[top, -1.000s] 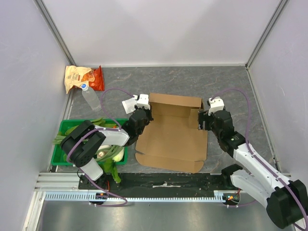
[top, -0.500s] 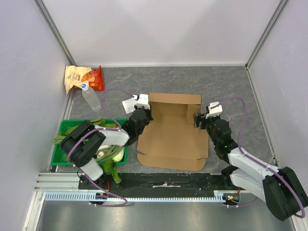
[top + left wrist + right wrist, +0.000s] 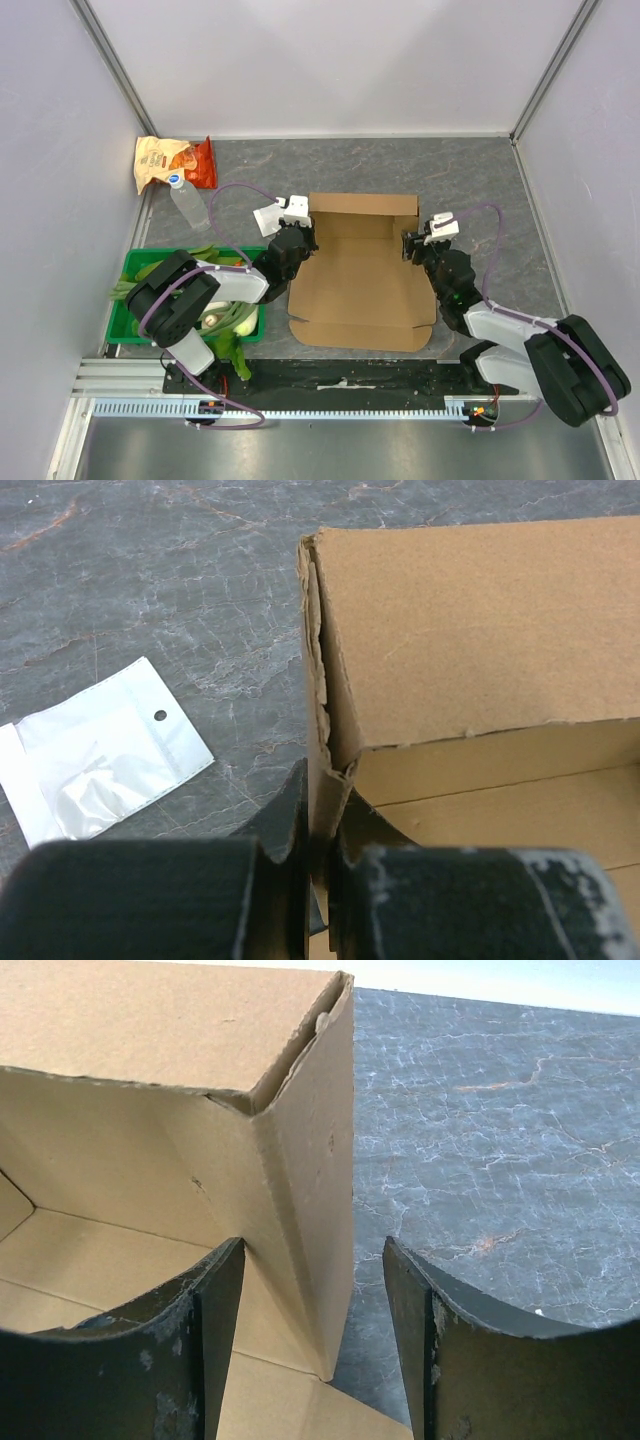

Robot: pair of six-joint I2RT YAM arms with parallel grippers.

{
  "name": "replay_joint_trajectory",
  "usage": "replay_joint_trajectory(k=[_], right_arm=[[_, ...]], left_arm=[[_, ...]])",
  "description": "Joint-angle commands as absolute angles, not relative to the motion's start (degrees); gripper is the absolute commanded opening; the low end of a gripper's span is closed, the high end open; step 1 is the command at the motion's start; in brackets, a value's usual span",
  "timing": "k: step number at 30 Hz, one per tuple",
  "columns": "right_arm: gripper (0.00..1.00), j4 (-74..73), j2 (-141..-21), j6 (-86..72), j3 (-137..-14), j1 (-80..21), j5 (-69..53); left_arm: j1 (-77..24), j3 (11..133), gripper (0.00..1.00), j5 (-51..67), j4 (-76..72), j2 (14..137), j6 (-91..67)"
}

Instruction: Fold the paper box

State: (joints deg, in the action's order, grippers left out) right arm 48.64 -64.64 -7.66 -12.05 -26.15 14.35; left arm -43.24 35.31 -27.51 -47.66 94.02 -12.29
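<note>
The paper box (image 3: 358,285) is plain brown cardboard, lying open in the middle of the table with its back wall and side flaps raised. My left gripper (image 3: 297,232) is shut on the box's left side wall (image 3: 322,770), pinching it between both fingers. My right gripper (image 3: 412,246) is open, its fingers (image 3: 215,1310) standing on either side of the box's raised right side wall (image 3: 312,1190) without touching it. The box's front flap lies flat toward the arms.
A small clear plastic bag (image 3: 100,752) lies on the table left of the box. A green crate (image 3: 135,305) of vegetables sits at the left. A water bottle (image 3: 187,202) and an orange-and-tan snack bag (image 3: 172,163) lie at the back left.
My right gripper has moved slightly left toward the box's right wall. The box has shifted slightly. The left gripper has stayed put.
</note>
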Motion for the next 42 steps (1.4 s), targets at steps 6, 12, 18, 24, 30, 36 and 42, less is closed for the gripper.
replay_joint_trajectory(k=[6,12,18,24,30,36,42], right_arm=[[0.56,59.8,-72.3,-6.7,-15.2,-26.8,16.3],[0.40,62.0,-77.1,-7.0,-17.5,-27.9,21.9],[0.22,63.5,-81.5,-7.1,-19.0,-28.7,27.9],[0.00,62.6,-89.2,-6.9,-23.2,-33.7,40.5],[0.00,57.8,-98.0,-12.0,-31.4,-43.9,80.1],[0.00,54.8,-99.6,-17.1,-31.2,-45.1,83.9],[0.25,58.7,-94.9,-10.2,-26.4,-44.7,74.7]], left_arm=[[-43.7,35.8,0.02,-27.9,-48.7,92.2,-11.3],[-43.8,35.8,0.02,-27.6,-48.7,92.1,-12.3],[-43.8,35.7,0.02,-28.3,-48.7,92.0,-13.4],[-45.3,37.3,0.02,-32.5,-46.6,92.3,-16.8],[-48.1,37.9,0.02,-39.0,-47.3,92.2,-19.3],[-48.9,38.1,0.02,-40.4,-47.1,92.4,-20.2],[-48.9,38.3,0.02,-39.7,-46.3,92.8,-19.9]])
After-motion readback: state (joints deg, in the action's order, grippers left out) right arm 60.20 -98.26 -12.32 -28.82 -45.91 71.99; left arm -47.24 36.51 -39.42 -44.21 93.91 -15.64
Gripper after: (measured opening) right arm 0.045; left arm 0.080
